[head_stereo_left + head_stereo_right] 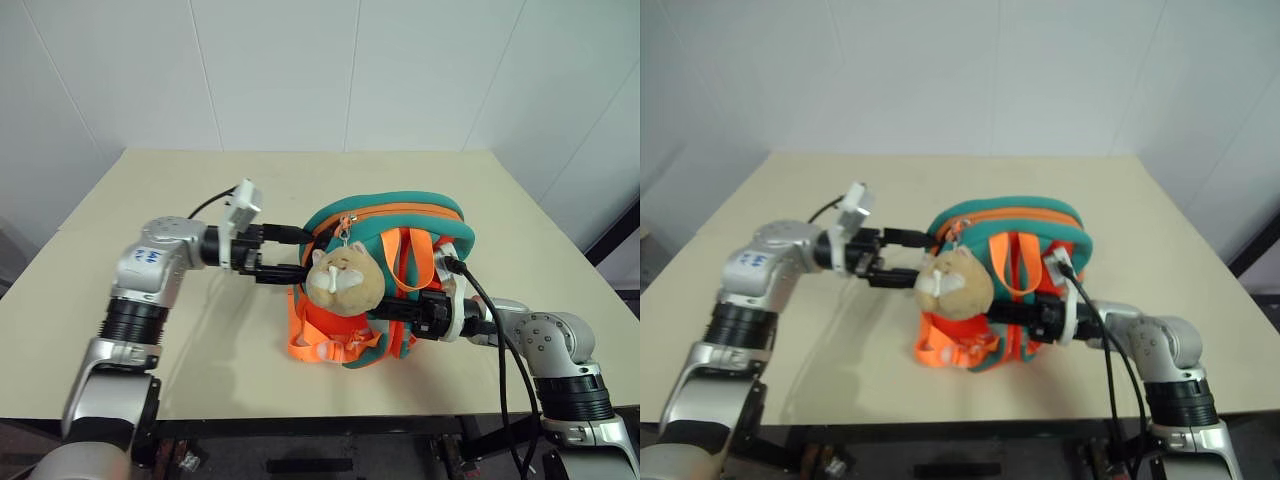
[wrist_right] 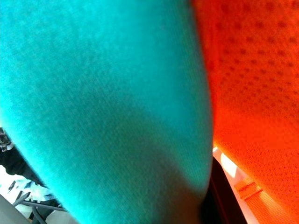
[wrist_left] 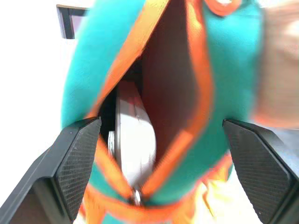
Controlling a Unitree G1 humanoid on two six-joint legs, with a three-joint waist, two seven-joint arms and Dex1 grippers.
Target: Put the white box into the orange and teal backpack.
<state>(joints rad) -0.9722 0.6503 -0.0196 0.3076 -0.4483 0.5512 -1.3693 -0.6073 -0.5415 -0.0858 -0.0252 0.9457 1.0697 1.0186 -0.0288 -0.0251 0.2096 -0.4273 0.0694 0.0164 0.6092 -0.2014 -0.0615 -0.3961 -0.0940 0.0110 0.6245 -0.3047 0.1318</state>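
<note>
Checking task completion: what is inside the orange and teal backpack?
Through the backpack's open zipper the white box stands on edge inside; its far part is hidden by the fabric.

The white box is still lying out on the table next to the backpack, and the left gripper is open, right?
Not quite. The white box is already inside the orange and teal backpack, not on the table; the left wrist view shows it through the open zipper. The left gripper is open, as you said.
</note>
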